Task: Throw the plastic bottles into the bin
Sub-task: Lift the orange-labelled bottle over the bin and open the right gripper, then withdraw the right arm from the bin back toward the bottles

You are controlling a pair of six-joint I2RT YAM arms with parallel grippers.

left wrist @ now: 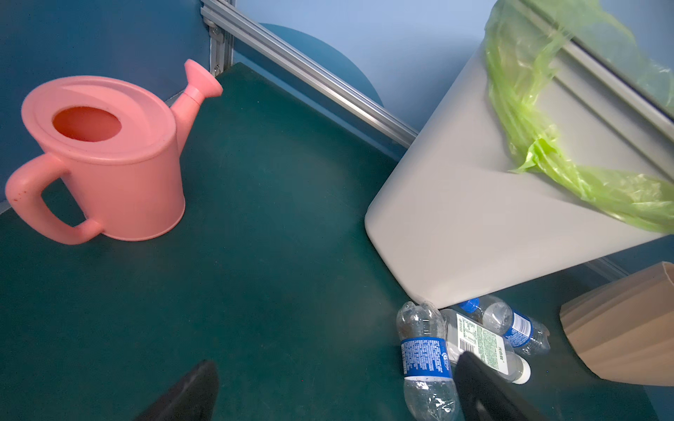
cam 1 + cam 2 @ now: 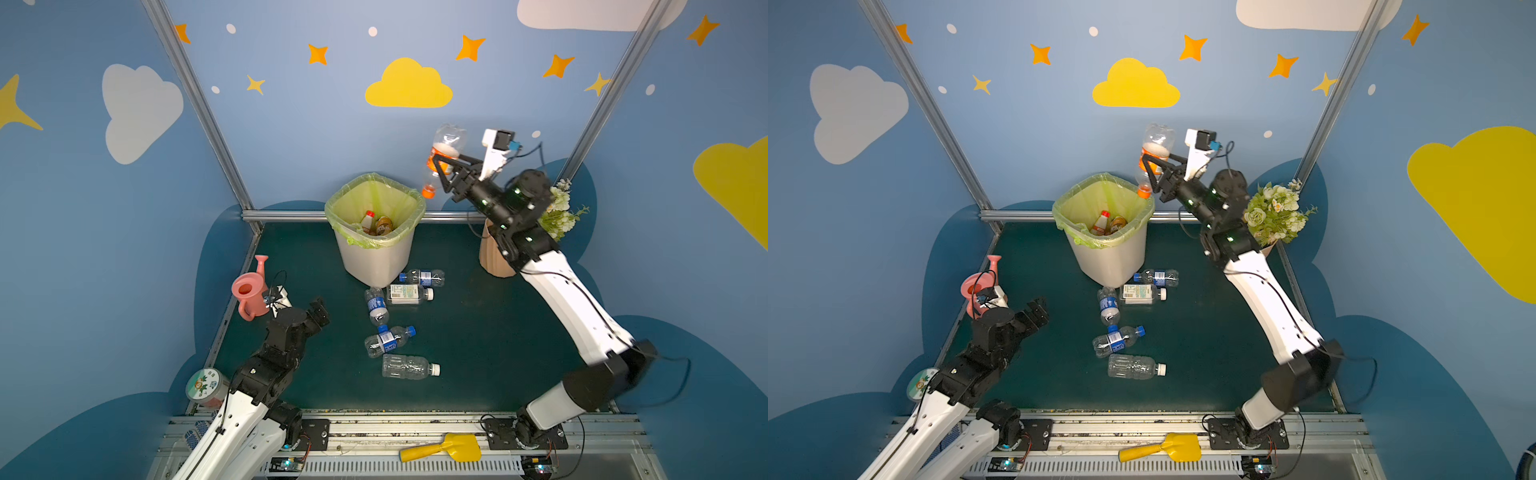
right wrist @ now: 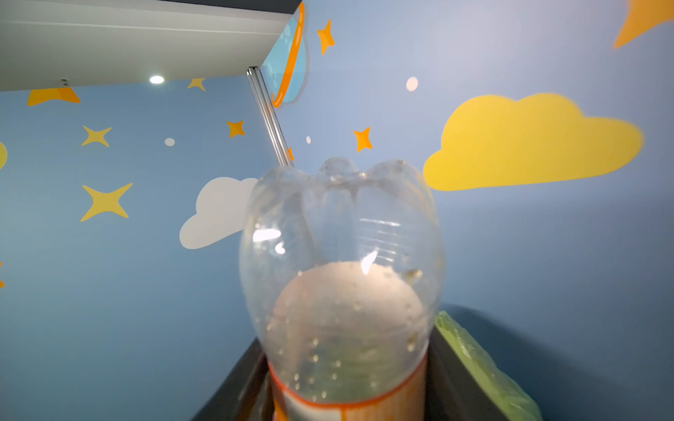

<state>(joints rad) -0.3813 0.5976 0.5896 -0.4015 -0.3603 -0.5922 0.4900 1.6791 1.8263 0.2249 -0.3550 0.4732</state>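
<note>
- Both top views look from high above the table's (image 2: 478, 332) front edge, down toward the back wall (image 2: 332, 137), from well off; they share nearly the whole scene.
- The left wrist view sits low over the table's left side and faces its back left corner, near the watering can (image 1: 105, 160); it shares the bin's (image 1: 456, 204) wall and the bottles (image 1: 425, 350) at its foot with both top views.
- The right wrist view is raised, tilted up at the back wall, tight behind the orange-labelled bottle (image 3: 343, 291).

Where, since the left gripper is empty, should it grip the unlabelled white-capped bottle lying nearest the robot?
Probably the ribbed mid-body of the unlabelled bottle, from straight above, jaws spanning its width: it lies flat on its side, and the cap end is narrow.
</note>
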